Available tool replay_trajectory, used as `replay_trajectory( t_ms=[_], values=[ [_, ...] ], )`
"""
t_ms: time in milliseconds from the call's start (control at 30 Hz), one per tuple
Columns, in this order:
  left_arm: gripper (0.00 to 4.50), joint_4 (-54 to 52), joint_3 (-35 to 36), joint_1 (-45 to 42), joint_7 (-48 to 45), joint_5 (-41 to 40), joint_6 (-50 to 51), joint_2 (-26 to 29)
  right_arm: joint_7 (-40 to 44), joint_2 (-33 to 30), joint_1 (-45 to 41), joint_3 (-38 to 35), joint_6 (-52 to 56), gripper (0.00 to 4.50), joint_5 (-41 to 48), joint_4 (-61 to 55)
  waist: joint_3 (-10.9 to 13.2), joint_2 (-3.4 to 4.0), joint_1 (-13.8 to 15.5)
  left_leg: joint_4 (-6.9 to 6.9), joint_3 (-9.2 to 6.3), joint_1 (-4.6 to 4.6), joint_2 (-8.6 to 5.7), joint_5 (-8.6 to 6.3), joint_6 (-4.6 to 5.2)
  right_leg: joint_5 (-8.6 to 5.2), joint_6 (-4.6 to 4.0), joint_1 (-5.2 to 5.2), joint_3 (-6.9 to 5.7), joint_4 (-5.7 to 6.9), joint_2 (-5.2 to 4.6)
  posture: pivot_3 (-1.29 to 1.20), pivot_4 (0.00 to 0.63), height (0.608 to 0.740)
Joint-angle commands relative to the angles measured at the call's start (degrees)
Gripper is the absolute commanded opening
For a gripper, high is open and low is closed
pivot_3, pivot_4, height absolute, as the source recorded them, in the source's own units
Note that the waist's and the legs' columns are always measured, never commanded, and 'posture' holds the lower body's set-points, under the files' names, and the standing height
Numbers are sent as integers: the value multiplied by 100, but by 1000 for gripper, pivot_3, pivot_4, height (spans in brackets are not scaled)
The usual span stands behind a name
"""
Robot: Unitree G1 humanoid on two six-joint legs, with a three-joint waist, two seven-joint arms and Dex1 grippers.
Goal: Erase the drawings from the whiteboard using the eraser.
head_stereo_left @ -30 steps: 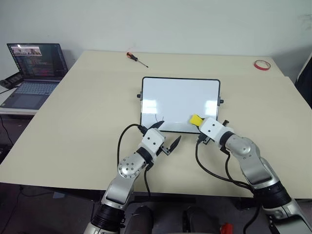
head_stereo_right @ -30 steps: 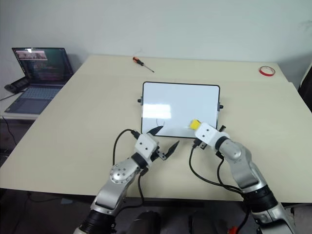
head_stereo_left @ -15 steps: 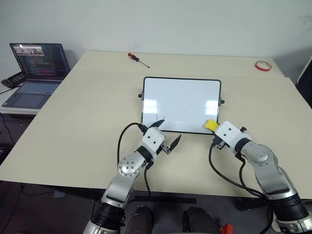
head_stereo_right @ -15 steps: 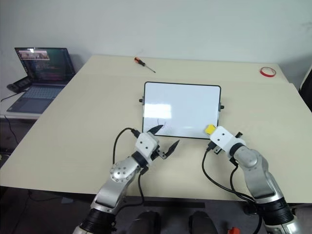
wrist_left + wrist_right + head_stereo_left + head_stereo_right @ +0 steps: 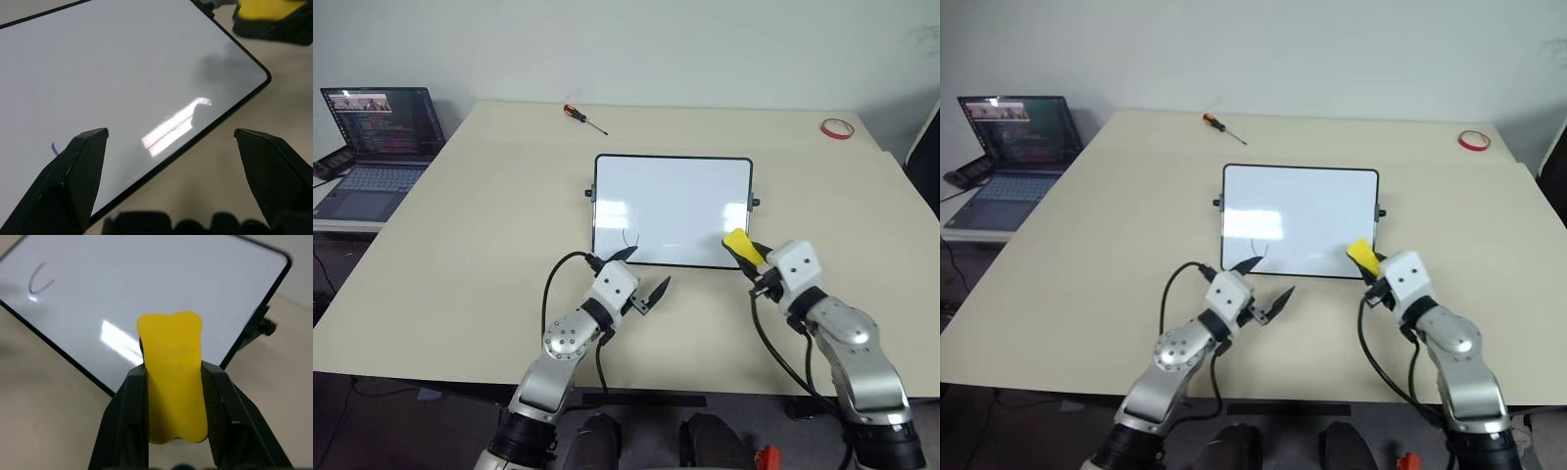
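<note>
I see the whiteboard lying flat on the table at centre frame, long axis running left to right across the picture, long edges parallel to the near table edge. Small black knobs stick out at its left and right sides. One thin blue curved mark sits near the board's lower left corner; the rest of the white surface looks clean from here.

Right hand is clamped on the eraser, a yellow block pinched by its sides between the two black fingers. In the head view its long axis tilts toward the upper left of the frame, the free end lying over the board's lower right corner. I cannot tell whether it touches the surface. In the right wrist view the eraser runs lengthwise along the fingers.

Left hand sits at the board's lower edge near its left corner, fingers spread wide and holding nothing; one fingertip overlaps the frame close to the blue mark.

Upper left: a laptop on a side table. Top of the table: a screwdriver, and a red tape ring at upper right.
</note>
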Motion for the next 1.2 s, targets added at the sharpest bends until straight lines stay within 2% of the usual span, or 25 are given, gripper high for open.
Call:
replay_trajectory(
  t_ms=[33, 267, 467, 733, 967, 1100, 1200],
  values=[
    [4500, -401, 171, 107, 74, -126, -5, -7, 9, -116, 351, -266, -210, 1144, 142, -385, 0, 0, 0, 1, 0, 1, 0, 0, 0, 0, 0, 2, -1, 0, 0, 0, 150, 740],
    [4500, -601, 485, 380, 159, -213, 132, 25, -116, -136, 1193, -376, -591, 1144, 69, -489, 0, 1, -3, 1, 3, 5, 4, 0, 0, -2, 0, 1, 3, 2, 1, 0, 150, 740],
    [4500, -670, 484, 410, 121, -236, 205, 11, -279, -37, 1360, -288, -750, 1144, 32, -474, 0, 0, -2, 2, 5, 6, 4, 0, 0, -7, 7, 2, 5, 2, 1, 0, 150, 740],
    [4500, -695, 458, 365, 99, -281, 271, 37, -410, -40, 1022, -303, -646, 1144, 2, -290, 0, 0, -2, 2, 5, 6, 4, 0, 0, -6, 5, 2, 4, 3, 2, 0, 150, 740],
    [4500, -726, 528, 552, 394, -27, 362, 55, -458, 36, 426, 68, -519, 1144, -66, -151, 0, 1, -15, 1, 6, 7, 4, 0, 0, -2, -2, 1, 6, 3, 2, 0, 150, 740],
    [4500, -717, 911, 626, 963, -146, 863, -277, -471, 126, 55, 349, -494, 1144, -125, 23, 0, 0, -9, 2, 4, 6, 4, 0, 0, -2, -2, 2, 5, 3, 1, 0, 150, 740],
    [4500, -739, 947, 679, 964, -131, 885, -273, -457, 117, -58, 435, -509, 1144, -139, 102, 0, 0, -5, 2, 2, 3, 3, 0, 0, -2, -2, 1, 2, 2, 1, 0, 150, 740]
  ],
)
